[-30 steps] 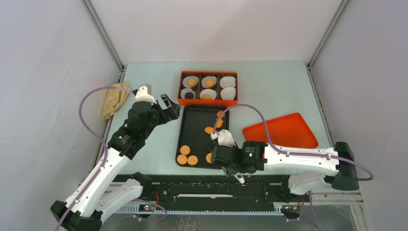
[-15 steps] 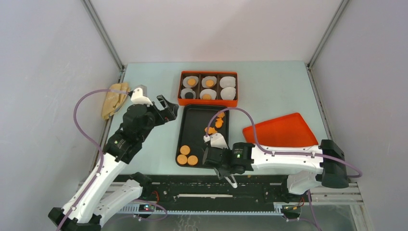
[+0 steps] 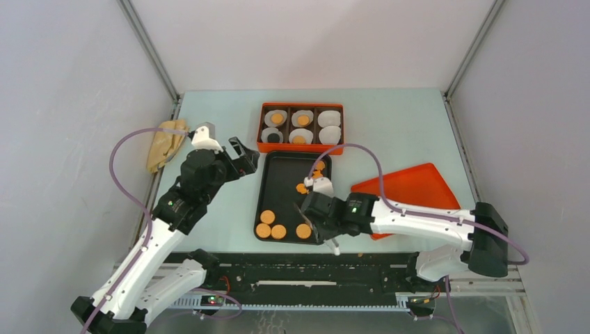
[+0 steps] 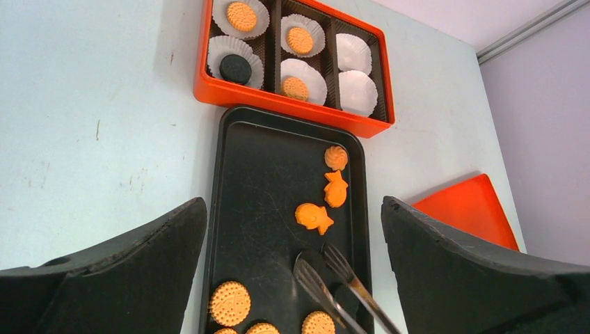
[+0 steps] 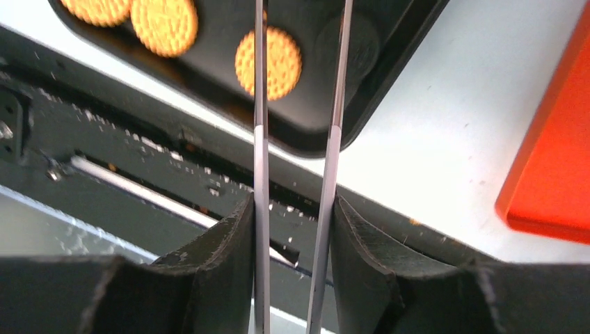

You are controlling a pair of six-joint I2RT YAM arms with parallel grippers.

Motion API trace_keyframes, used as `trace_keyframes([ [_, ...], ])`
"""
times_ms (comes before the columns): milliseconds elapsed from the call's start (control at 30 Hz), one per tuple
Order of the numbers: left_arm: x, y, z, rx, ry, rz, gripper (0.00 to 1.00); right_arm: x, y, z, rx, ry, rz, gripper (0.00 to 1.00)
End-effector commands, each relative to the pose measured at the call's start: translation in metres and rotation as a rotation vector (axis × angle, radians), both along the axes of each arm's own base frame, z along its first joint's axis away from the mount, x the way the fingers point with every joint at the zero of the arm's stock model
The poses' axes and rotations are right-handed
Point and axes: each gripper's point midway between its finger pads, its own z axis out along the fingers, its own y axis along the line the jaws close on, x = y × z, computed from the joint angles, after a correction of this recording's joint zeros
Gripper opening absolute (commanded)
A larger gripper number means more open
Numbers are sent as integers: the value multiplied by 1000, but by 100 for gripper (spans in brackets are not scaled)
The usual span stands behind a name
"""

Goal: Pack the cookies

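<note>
Right gripper [image 5: 292, 257], clenched on tongs [image 5: 259, 139], is nearer: cookie [image 5: 280, 62] lies straight ahead under the left blade, near tray [image 5: 296, 139] edge. Left gripper [image 4: 293, 209] is released.

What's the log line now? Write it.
left gripper open | right gripper shut on tongs over black tray | orange box: four cups hold cookies, two empty

A lab test booth — bare grey walls [image 3: 62, 104], aluminium framing [image 3: 150, 49].

White arms [image 3: 149, 243], black joints, purple cables [image 3: 115, 163]
</note>
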Motion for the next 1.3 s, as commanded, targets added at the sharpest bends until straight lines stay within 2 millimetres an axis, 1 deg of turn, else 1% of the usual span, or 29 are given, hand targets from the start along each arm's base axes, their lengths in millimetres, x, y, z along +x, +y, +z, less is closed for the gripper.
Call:
trace_keyframes([
  [0, 5, 0, 3, 9, -26, 7, 100, 49, 10, 47, 143, -145, -36, 18],
  [67, 7, 0, 5, 10, -27, 7, 100, 75, 10, 68, 153, -215, -46, 17],
  [100, 8, -1, 5, 11, -25, 7, 100, 89, 12, 82, 168, -250, -56, 16],
  [133, 9, -1, 6, 12, -26, 6, 100, 100, 11, 87, 167, -271, -65, 15],
  [167, 10, -1, 6, 16, -24, 6, 100, 112, 13, 98, 181, -301, -70, 15],
  [333, 13, 1, 4, 39, -21, 19, 100, 165, 7, 128, 209, -385, -129, 13],
  [400, 15, 1, 2, 45, -17, 21, 100, 189, 0, 131, 199, -400, -168, 14],
  [433, 16, 0, 1, 47, -15, 21, 100, 198, -1, 133, 194, -406, -178, 14],
  [467, 17, 0, 0, 48, -13, 20, 100, 212, -5, 128, 177, -398, -199, 13],
  [567, 19, -2, -2, 55, -6, 16, 100, 244, -12, 120, 144, -400, -230, 13],
  [633, 20, -2, -2, 60, -4, 15, 100, 265, -21, 112, 110, -405, -257, 13],
  [733, 20, -1, -1, 64, -9, 19, 100, 296, -38, 96, 84, -388, -300, 13],
  [833, 20, 0, 0, 64, -11, 22, 100, 321, -47, 85, 67, -374, -325, 12],
  [967, 20, 0, -1, 63, -7, 23, 100, 346, -51, 73, 44, -369, -324, 12],
  [1000, 20, 0, -1, 65, -7, 24, 100, 350, -51, 75, 44, -376, -323, 12],
  [1100, 20, 0, -2, 64, -4, 26, 100, 365, -55, 68, 28, -372, -328, 12],
  [1267, 20, 0, -5, 67, 4, 27, 100, 382, -54, 56, 11, -341, -321, 12],
])
